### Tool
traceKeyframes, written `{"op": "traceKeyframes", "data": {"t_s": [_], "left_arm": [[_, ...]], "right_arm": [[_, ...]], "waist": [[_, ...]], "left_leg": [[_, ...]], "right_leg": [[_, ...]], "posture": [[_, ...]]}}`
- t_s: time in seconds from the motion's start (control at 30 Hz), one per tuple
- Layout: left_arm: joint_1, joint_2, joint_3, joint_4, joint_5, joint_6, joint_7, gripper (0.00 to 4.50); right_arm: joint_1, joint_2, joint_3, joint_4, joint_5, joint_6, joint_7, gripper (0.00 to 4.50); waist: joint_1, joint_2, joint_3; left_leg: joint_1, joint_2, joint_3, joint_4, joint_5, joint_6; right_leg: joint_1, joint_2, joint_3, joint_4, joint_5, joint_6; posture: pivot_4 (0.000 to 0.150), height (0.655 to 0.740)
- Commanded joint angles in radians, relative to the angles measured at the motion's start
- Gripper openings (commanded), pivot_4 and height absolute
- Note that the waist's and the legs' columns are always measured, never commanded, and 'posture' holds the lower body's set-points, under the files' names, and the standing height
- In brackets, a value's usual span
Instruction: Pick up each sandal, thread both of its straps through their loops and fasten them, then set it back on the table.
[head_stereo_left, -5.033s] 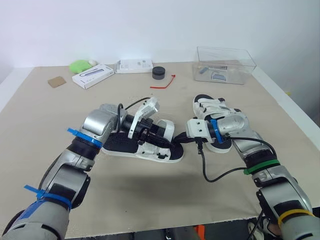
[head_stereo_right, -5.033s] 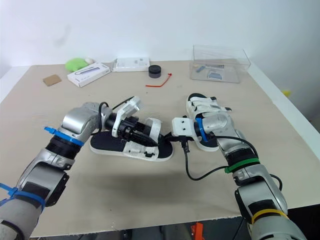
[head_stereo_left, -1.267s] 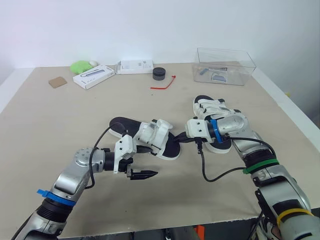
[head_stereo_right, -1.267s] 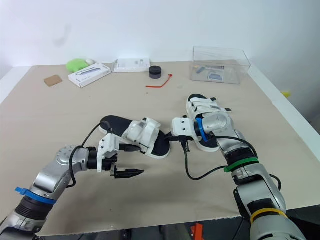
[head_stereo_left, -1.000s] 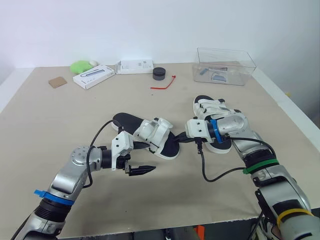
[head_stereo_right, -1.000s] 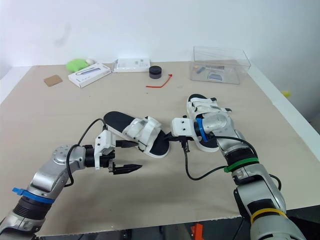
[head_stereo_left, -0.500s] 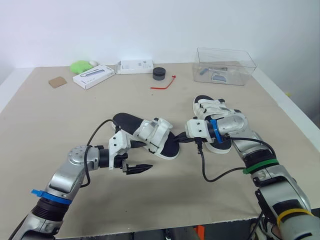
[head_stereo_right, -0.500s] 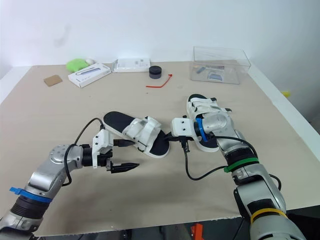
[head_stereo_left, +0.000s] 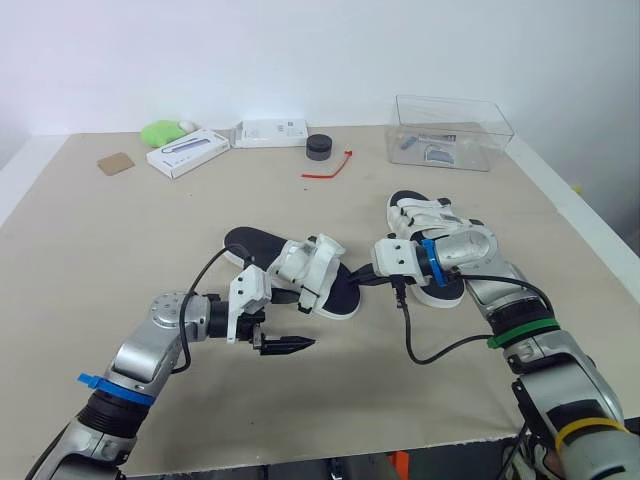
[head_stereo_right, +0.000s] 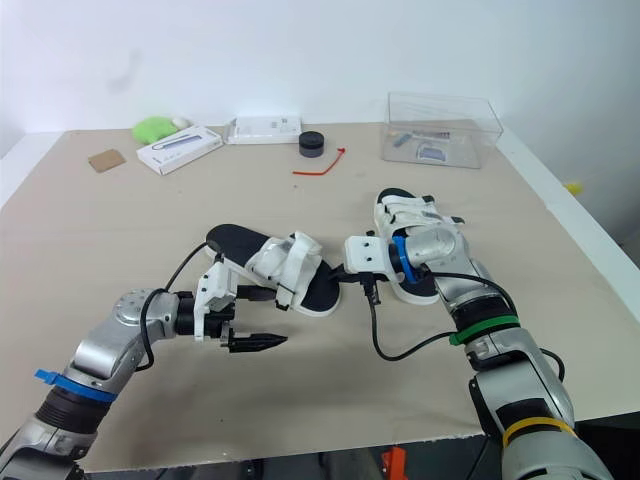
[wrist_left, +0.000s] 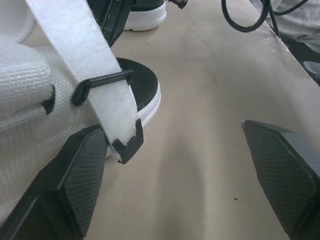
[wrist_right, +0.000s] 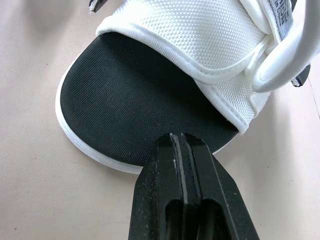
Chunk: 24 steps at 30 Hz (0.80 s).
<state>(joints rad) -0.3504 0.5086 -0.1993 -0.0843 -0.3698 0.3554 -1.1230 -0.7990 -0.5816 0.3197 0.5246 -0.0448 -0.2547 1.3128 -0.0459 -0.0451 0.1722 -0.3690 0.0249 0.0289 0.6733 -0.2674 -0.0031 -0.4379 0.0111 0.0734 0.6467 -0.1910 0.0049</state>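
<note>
Looking down from the head, the near sandal (head_stereo_left: 300, 272) lies flat on the table (head_stereo_left: 120, 230), with the other sandal (head_stereo_left: 420, 215) behind the right arm; I'd judge the job partway done. At the left wrist, the left gripper (wrist_left: 171, 135) gapes empty beside a fuzzy white strap (wrist_left: 85, 55), already through its black loop (wrist_left: 102, 80). At the right wrist, the right gripper (wrist_right: 182, 145) is pinched closed over the woven black footbed (wrist_right: 130, 100).

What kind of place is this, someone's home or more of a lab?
Most likely a lab or test bench rather than a home: a plain work table against a bare white wall, with a clear plastic box and small cartons along its far edge and two sandals laid out for handling.
</note>
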Motion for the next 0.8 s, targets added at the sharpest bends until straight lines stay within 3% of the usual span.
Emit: {"op": "traceKeyframes", "data": {"t_s": [0.03, 0.17, 0.2, 0.23, 0.6, 0.8], "left_arm": [[-0.033, -0.015, 0.016, 0.014, -0.009, 0.02, 0.024, 2.71], [-0.06, -0.022, 0.01, 0.043, 0.0, 0.043, 0.039, 0.74], [-0.064, -0.019, 0.003, 0.048, 0.004, 0.044, 0.034, 0.61], [-0.066, -0.016, -0.002, 0.049, 0.0, 0.049, 0.023, 0.12], [0.013, 0.125, -0.029, -0.097, -0.102, 0.161, -0.183, 0.05], [0.059, 0.173, -0.055, -0.207, -0.147, 0.235, -0.211, 0.05]], "right_arm": [[0.011, -0.02, 0.013, 0.002, -0.026, 0.009, 0.012, 0.0], [0.006, -0.015, 0.015, 0.009, -0.028, 0.008, 0.011, 0.0], [0.006, -0.014, 0.015, 0.009, -0.027, 0.008, 0.01, 0.0], [0.005, -0.013, 0.015, 0.01, -0.027, 0.008, 0.01, 0.0], [0.009, -0.016, 0.012, 0.009, -0.027, 0.01, 0.006, 0.0], [0.004, -0.014, 0.013, 0.018, -0.028, 0.008, 0.001, 0.0]], "waist": [[0.0, 0.0, 0.0], [0.0, 0.0, 0.0], [0.0, 0.0, 0.0], [0.0, 0.0, 0.0], [-0.001, 0.0, 0.0], [-0.001, 0.0, 0.0]], "left_leg": [[0.0, 0.0, 0.0, 0.0, 0.0, 0.0], [0.0, 0.0, 0.0, 0.0, 0.0, 0.0], [0.0, 0.0, 0.0, 0.0, 0.0, 0.0], [0.0, 0.0, 0.0, 0.0, 0.0, 0.0], [0.0, 0.001, 0.0, -0.001, 0.0, 0.0], [0.0, 0.0, 0.0, -0.001, 0.0, 0.0]], "right_leg": [[0.0, 0.0, 0.0, 0.0, 0.0, 0.0], [0.0, 0.0, 0.0, 0.0, 0.0, 0.0], [0.0, 0.0, 0.0, 0.0, 0.0, 0.0], [0.0, 0.0, 0.0, 0.0, 0.0, 0.0], [-0.001, 0.001, 0.0, 0.0, -0.001, -0.001], [-0.001, 0.0, 0.0, 0.0, -0.001, -0.001]], "posture": [[0.15, 0.74], [0.15, 0.74], [0.15, 0.74], [0.15, 0.74], [0.15, 0.74], [0.15, 0.74]]}}
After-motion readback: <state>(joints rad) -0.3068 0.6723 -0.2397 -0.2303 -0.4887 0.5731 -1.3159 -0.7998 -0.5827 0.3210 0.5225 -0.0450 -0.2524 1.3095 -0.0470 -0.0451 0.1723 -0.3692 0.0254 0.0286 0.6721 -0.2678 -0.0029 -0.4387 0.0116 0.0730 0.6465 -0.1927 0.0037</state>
